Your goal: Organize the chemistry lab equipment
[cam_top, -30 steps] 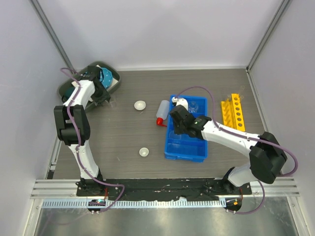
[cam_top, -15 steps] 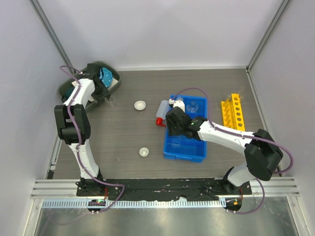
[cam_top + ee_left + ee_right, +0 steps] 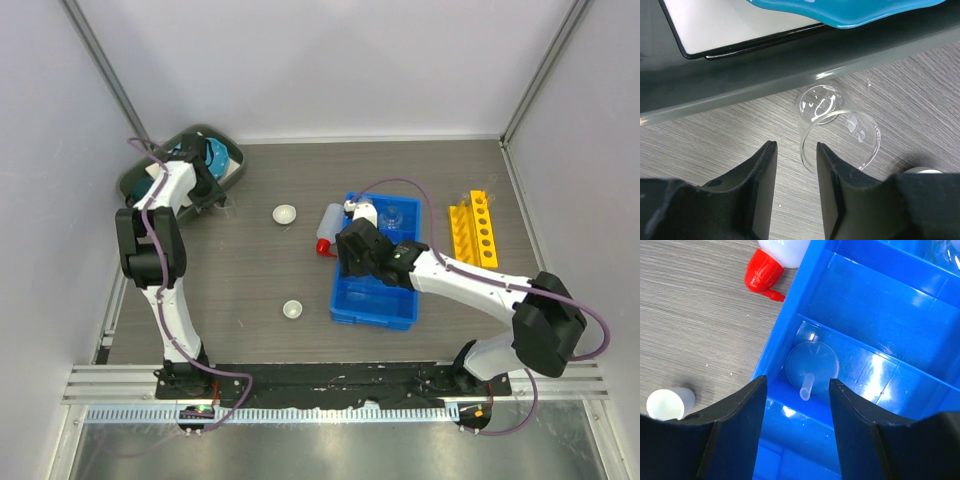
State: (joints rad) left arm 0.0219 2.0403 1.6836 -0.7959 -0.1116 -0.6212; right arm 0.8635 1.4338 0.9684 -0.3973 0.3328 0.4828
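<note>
Your right claw (image 3: 796, 386) hangs over the blue bin (image 3: 785, 322). Its two fingers are wide apart and hold nothing. Right under it, the little funnel (image 3: 812, 361) lies in a slot by the bin wall that faces the red-capped bottle (image 3: 771, 264). I think the funnel belongs there, because the bin's walls keep small things from rolling off. The funnel is cloudy and see-through, round like a tiny bowl, and its thin stem pokes up toward the claw. The bin is shiny, hard and smooth.

The bottle lies on its side on the tabletop (image 3: 240, 270), just beside the bin. A small white dish (image 3: 670, 401) sits near it.

Your left claw (image 3: 796, 192) is down low by the dark green tray (image 3: 740, 85). Its fingers are apart, with no squeeze yet. A clear glass beaker (image 3: 841, 131) rests on the tabletop just beside the tray. The near edge of its rim shows in the gap between the fingers, so you look lined up to pinch its wall. I cannot tell if it stands or lies tipped. The glass is thin and slippery, so squeeze gently.

The yellow rack (image 3: 475, 230) with round holes waits to the right of the bin.
</note>
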